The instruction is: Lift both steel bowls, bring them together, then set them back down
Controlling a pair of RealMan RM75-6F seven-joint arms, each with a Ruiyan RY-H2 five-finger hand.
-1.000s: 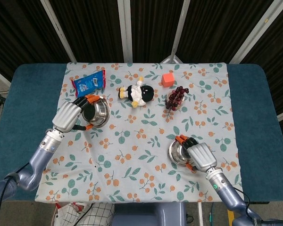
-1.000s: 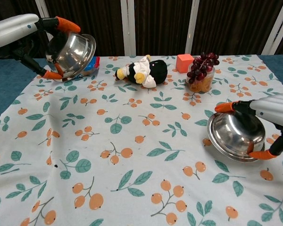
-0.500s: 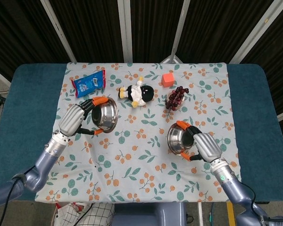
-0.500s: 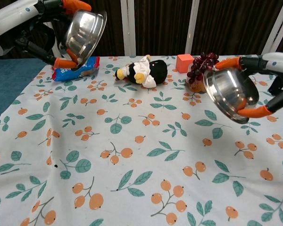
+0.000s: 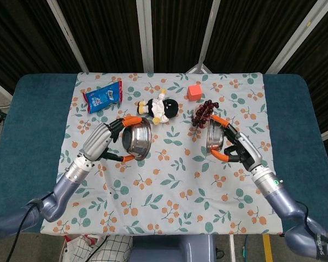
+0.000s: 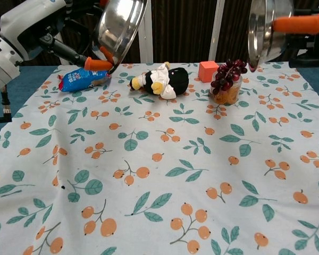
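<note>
Between my fingers, both round steel bowls (image 5: 136, 138) (image 5: 214, 137) have risen off the desk, held tilted, now closing together.

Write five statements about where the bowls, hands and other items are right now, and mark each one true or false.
1. The left hand holds a steel bowl off the table. True.
2. The two bowls touch. False: the right bowl is apart from it.
3. The right hand is empty. False: its fingers grip the bowl.
4. The plush toy lies between the snack packet and the red cube. True.
5. The grapes sit inside a bowl. False: they sit on the cloth.
</note>
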